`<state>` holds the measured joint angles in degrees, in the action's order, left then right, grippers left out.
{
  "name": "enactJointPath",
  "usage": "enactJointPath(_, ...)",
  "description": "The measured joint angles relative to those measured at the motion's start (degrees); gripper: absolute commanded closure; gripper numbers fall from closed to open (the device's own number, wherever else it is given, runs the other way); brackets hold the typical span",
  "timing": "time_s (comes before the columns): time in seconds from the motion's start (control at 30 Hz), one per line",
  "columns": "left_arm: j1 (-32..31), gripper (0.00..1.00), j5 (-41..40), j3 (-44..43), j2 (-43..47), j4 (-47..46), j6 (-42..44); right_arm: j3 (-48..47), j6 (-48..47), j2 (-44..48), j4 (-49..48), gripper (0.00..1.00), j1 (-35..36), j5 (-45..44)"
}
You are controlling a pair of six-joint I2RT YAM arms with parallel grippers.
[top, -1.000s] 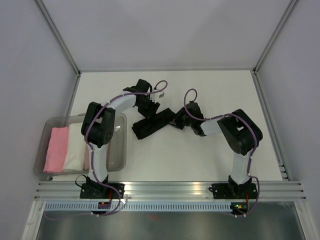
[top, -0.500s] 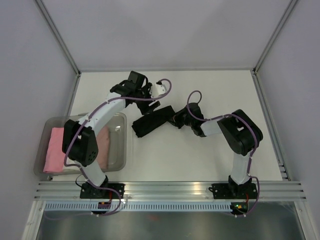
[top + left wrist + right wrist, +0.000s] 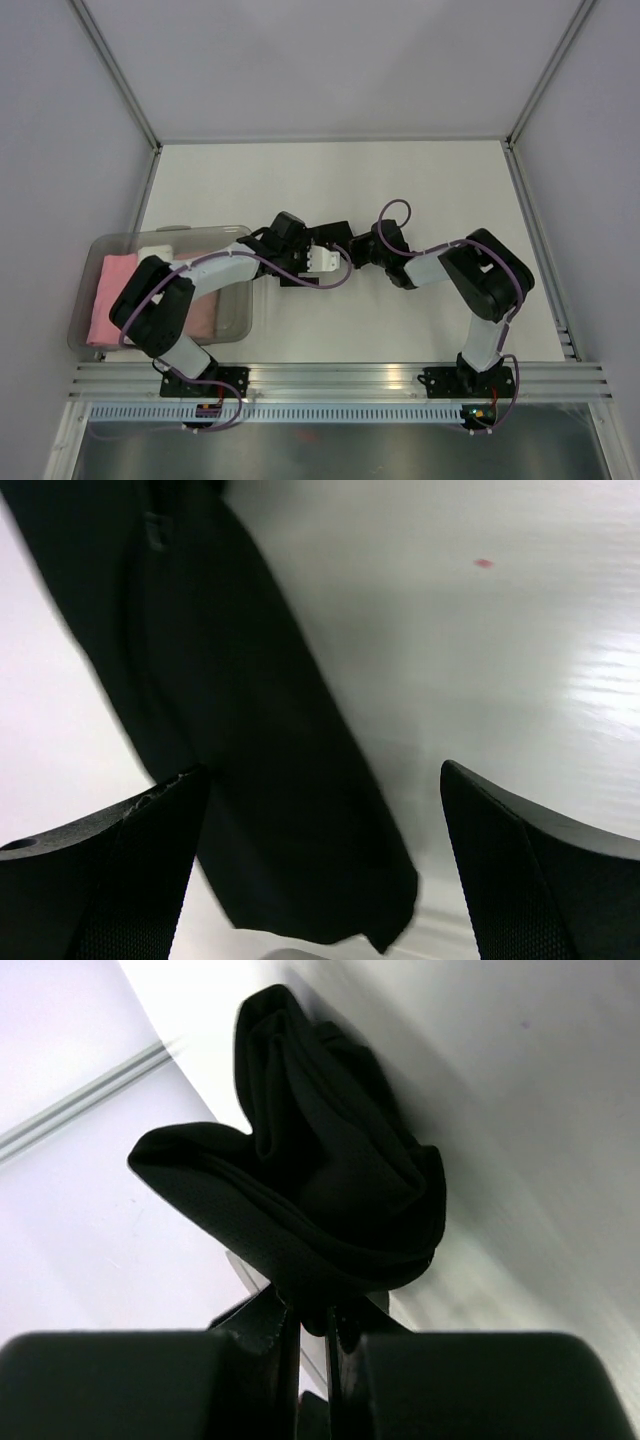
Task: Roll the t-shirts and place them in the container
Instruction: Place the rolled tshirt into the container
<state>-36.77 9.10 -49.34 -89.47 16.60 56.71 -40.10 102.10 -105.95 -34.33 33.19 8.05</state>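
Note:
The black t-shirt [image 3: 235,730] lies on the white table as a long folded strip, its near corner between my left gripper's fingers. My left gripper [image 3: 322,780] hovers over it, open wide and holding nothing. In the top view the left gripper [image 3: 312,262] covers most of the black t-shirt [image 3: 334,232]. My right gripper [image 3: 320,1320] is shut on a bunched end of the black t-shirt [image 3: 320,1170]; it sits just right of the left one [image 3: 362,248]. A pink rolled t-shirt [image 3: 112,295] and a white one [image 3: 155,250] lie in the bin.
A clear plastic bin [image 3: 215,231] stands at the left, partly under my left arm's elbow. Metal frame posts and grey walls bound the table at back and sides. An aluminium rail [image 3: 340,378] runs along the near edge.
My left arm swung from the back of the table toward the near side, over the black t-shirt, and its jaws opened wide. The right gripper kept its hold and barely moved.

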Motion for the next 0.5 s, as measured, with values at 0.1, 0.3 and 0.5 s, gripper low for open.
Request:
enactJointPath(0.1,0.00,0.00,-1.90,-0.44,-1.22,-6.08,0.22,0.02,1.25,0.66,-0.44,1.00,0.37,-0.74)
enactJointPath(0.3,-0.39,0.00,-5.07,-0.57,-4.90,-13.81,1.60,1.01,3.78,0.96,-2.16,1.00,1.27,-1.03)
enactJointPath(0.5,-0.48,0.12,-4.44,-0.52,-6.45,-15.89,2.58,1.40,5.64,1.01,-2.34,1.00,1.62,-1.05)
